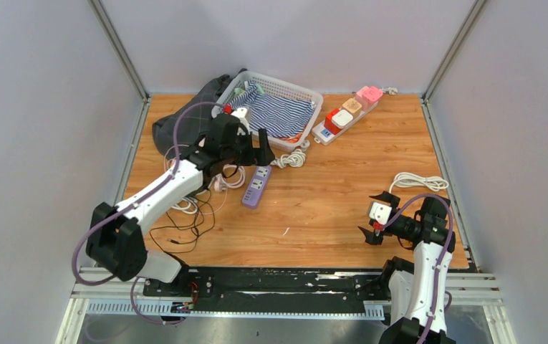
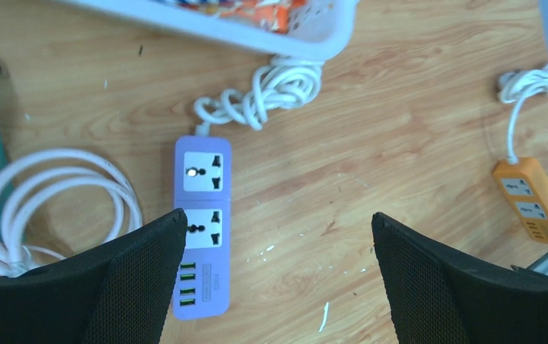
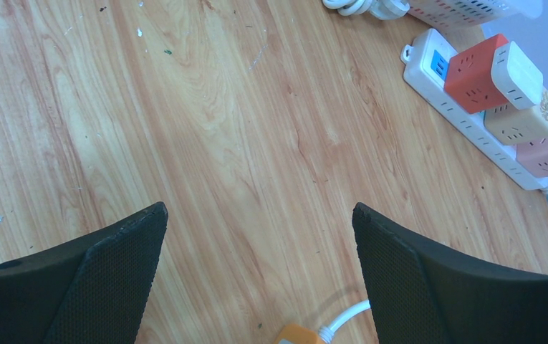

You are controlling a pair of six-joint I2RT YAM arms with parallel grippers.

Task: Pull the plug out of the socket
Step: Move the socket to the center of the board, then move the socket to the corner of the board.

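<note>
Over the purple strip: left fingers (image 2: 131, 283) hang spread wide and hold nothing; the purple power strip (image 2: 200, 229) lies flat on the bench (image 2: 400, 129), its near end beside one fingertip.
Near right corner: right fingers (image 3: 106, 279) are parted and empty above bare wood.
Left wrist alone shows: two socket faces and a row of green ports on the purple strip, and an orange power strip (image 2: 532, 204) off to the right that the top view does not show.
Right wrist shows: three cube adapters (image 3: 493, 68), red, beige and pink, plugged in a row on the white power strip (image 3: 417, 72).
Top view alone shows: both arms at once, and the white strip at the far edge, well apart from both pairs of fingers.
Edges: the basket (image 1: 289, 84) rim is just beyond the bundled cord (image 2: 263, 93). A coiled white cable (image 2: 63, 186) lies left of the purple strip, and a dark bag (image 1: 181, 125) sits at the far left.
Open room: bare wood runs between the purple strip and the right arm.
</note>
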